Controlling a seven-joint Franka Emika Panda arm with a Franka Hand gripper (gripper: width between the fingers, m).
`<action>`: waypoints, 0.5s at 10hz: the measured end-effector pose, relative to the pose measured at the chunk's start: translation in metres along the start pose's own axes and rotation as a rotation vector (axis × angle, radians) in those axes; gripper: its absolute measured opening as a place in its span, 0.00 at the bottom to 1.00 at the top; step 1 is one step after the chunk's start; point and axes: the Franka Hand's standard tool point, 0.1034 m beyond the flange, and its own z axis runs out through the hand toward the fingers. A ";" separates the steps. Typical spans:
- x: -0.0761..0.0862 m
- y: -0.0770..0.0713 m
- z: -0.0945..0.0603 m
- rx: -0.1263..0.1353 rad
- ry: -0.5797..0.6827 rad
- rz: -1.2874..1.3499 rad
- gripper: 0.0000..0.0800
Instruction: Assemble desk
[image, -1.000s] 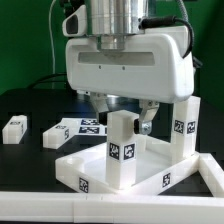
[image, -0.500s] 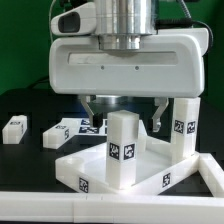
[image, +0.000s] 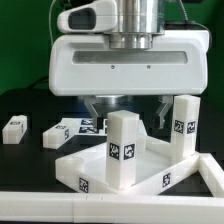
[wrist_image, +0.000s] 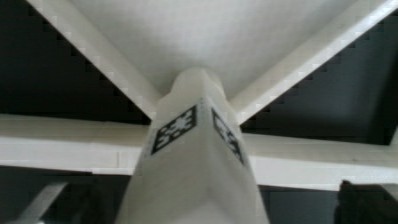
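Note:
The white desk tabletop lies on the black table with its rim up. One white leg stands upright in its near corner, and a second leg stands at the exterior view's right. A third leg lies loose at the left. My gripper hangs just above the near leg, open and empty, with a finger on each side of the leg's top and clear of it. In the wrist view the leg rises between my open gripper, with the tabletop corner behind it.
The marker board lies flat behind the tabletop at the exterior view's left. A white bar runs along the front edge, with a white block at its right end.
My fingers, already nearly fully open at the near leg's top a second ago, have opened slightly more. The hand has moved a little sideways. The leg stays upright.

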 end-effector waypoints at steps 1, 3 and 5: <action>0.000 0.002 -0.001 -0.001 0.000 -0.050 0.81; 0.000 0.003 -0.002 -0.003 0.002 -0.167 0.81; 0.000 0.005 -0.002 -0.003 0.001 -0.205 0.66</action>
